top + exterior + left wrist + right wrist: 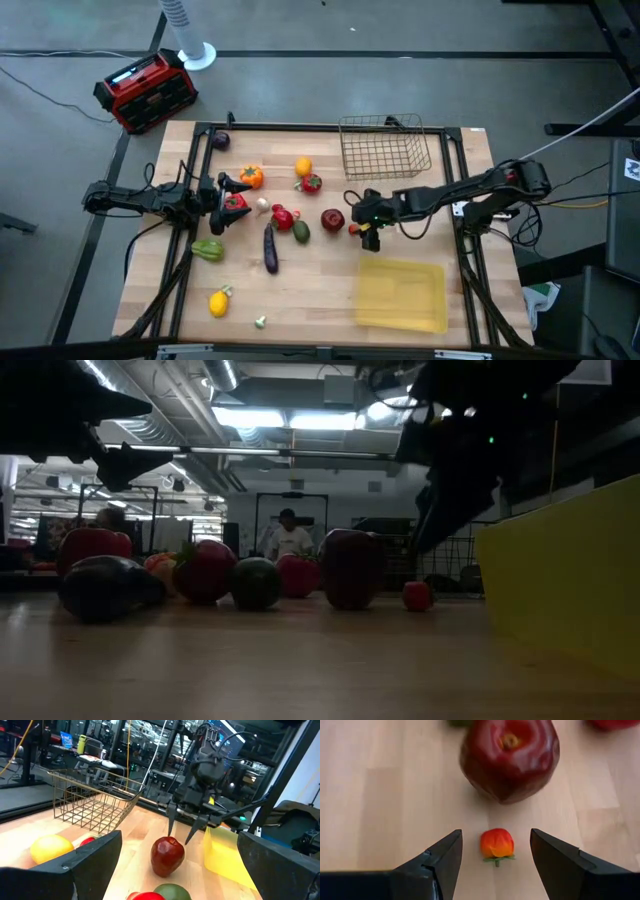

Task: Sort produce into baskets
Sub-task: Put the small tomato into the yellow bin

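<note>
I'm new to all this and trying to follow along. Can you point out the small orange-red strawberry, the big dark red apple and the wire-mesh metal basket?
small orange-red strawberry (497, 843): right wrist view, middle of the fruit.
big dark red apple (509, 755): right wrist view, its rounded side.
wire-mesh metal basket (384, 150): high view, its mesh floor.

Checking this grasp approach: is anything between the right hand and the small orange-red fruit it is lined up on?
Nothing visible. The small orange-red fruit lies on bare wood between the open fingers of the right hand. The red apple sits just beyond it, apart, not in the gap.
</note>
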Robot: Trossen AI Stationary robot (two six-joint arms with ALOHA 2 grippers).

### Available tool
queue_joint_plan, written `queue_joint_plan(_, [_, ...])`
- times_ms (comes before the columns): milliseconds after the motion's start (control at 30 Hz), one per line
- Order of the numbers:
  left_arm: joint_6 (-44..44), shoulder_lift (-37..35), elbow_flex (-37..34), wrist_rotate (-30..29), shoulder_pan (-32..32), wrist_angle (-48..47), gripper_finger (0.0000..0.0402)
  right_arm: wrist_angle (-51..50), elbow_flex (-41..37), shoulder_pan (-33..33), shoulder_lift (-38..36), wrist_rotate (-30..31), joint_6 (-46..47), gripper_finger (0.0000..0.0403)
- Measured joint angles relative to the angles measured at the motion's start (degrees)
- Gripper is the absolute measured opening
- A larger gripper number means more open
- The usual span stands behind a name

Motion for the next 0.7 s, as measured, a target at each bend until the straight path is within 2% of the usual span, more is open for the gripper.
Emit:
queue_joint_plan(433, [0.2,0.0,0.0,0.0,0.0,-0.2,0.0392,1.4,0.0,0.0,6.8,-0.7,0.1,0.0232])
queue_joint_plan(700, [0.3,0.0,0.0,0.0,0.0,-0.2,0.0392,1.6,0.0,0.0,8.5,-0.9,0.1,0.0232])
